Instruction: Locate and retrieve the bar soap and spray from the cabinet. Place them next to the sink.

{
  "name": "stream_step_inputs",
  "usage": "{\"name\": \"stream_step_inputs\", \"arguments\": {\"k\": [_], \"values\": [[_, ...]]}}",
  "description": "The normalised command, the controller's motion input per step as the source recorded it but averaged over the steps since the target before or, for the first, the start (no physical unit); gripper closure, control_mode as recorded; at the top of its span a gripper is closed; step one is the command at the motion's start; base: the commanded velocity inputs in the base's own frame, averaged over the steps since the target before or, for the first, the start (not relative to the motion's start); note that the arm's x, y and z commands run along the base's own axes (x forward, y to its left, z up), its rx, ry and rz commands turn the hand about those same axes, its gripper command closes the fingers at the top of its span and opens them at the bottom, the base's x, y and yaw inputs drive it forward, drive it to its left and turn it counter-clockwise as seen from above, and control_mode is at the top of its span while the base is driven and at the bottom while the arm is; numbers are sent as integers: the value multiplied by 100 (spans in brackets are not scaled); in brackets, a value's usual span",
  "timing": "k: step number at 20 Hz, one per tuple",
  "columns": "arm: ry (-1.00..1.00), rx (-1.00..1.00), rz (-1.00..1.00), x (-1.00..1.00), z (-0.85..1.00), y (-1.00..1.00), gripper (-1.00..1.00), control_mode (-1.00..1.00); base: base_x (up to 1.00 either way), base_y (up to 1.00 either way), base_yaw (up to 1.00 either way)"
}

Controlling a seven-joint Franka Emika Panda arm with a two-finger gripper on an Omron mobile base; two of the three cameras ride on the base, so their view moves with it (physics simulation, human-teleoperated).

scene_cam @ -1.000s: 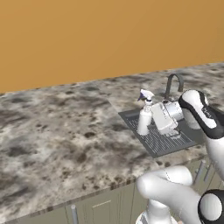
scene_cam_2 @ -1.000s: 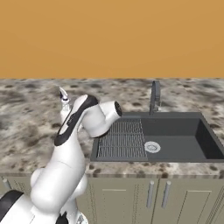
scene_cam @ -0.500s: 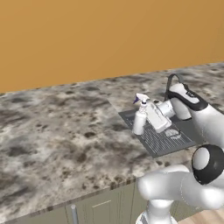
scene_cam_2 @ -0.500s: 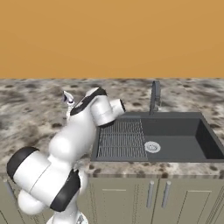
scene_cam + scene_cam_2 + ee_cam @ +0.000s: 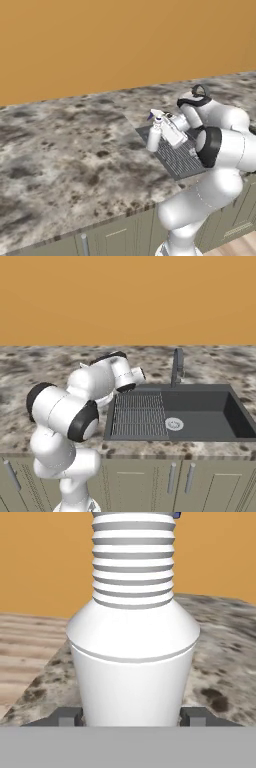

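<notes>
The claw (image 5: 161, 131) grips the spray (image 5: 154, 136), hanging just left of the sink (image 5: 200, 411) over the tabletop (image 5: 75, 155); set-down remains, and the soap's whereabouts I cannot tell.

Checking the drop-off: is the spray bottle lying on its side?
No, the spray bottle stands upright in the gripper beside the sink.
</notes>
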Motion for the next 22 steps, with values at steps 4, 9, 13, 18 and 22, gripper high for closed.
{"name": "stream_step_inputs", "arguments": {"k": [4,9,13,18,22], "values": [[-1,0,0,34,-26,6,100,-100,0,0,0],[0,0,0,27,-17,20,100,-100,0,0,0],[0,-3,0,31,-27,11,100,-100,0,0,0],[0,-14,0,27,-33,0,100,-100,0,0,0],[-4,-7,1,26,-27,4,100,-100,0,0,0]]}}
